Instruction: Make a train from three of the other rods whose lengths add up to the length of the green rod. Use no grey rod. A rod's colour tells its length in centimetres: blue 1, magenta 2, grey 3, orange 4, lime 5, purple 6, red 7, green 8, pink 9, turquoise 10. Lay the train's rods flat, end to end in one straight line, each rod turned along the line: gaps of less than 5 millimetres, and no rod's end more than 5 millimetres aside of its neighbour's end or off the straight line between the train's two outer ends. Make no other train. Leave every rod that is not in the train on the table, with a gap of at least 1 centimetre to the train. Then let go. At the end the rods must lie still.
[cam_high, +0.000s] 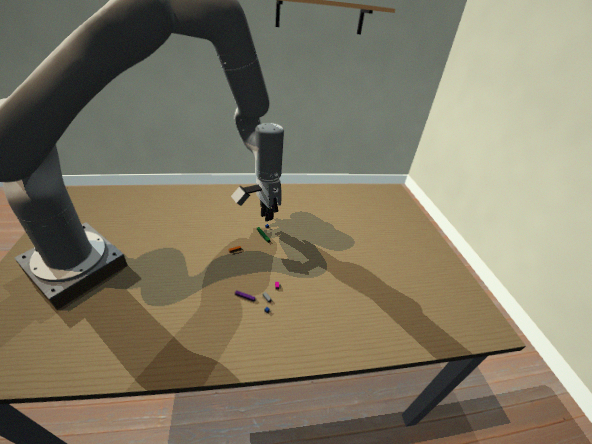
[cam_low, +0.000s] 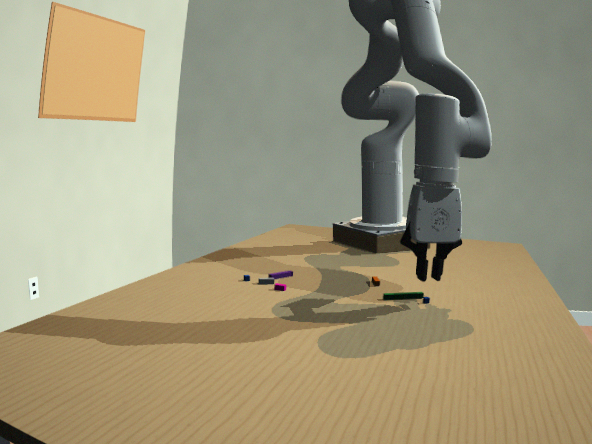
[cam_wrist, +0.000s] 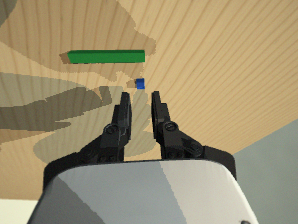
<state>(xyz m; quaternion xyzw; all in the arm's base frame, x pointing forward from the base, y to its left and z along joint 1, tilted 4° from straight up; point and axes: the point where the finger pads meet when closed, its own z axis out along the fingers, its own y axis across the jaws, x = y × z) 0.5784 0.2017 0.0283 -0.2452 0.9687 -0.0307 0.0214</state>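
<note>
My gripper (cam_high: 269, 219) (cam_low: 430, 279) (cam_wrist: 141, 102) is empty and partly open, its fingers a small gap apart, above the table near a blue rod (cam_high: 267, 226) (cam_low: 426, 300) (cam_wrist: 140, 83). That blue rod lies close beside one end of the green rod (cam_high: 263, 234) (cam_low: 403, 296) (cam_wrist: 106, 56), with a gap. An orange rod (cam_high: 235, 249) (cam_low: 376, 281) lies apart, on the robot base's side. A purple rod (cam_high: 245, 295) (cam_low: 281, 274), a magenta rod (cam_high: 277, 285) (cam_low: 280, 287) and a second blue rod (cam_high: 267, 310) (cam_low: 246, 277) lie in a loose group, separate from each other.
A grey rod (cam_high: 267, 297) (cam_low: 266, 281) lies between the purple, magenta and second blue rods. The robot's base (cam_high: 60, 280) (cam_low: 370, 240) stands on the table (cam_high: 350, 320) (cam_low: 250, 390). The arm's shadows fall across the table and some rods.
</note>
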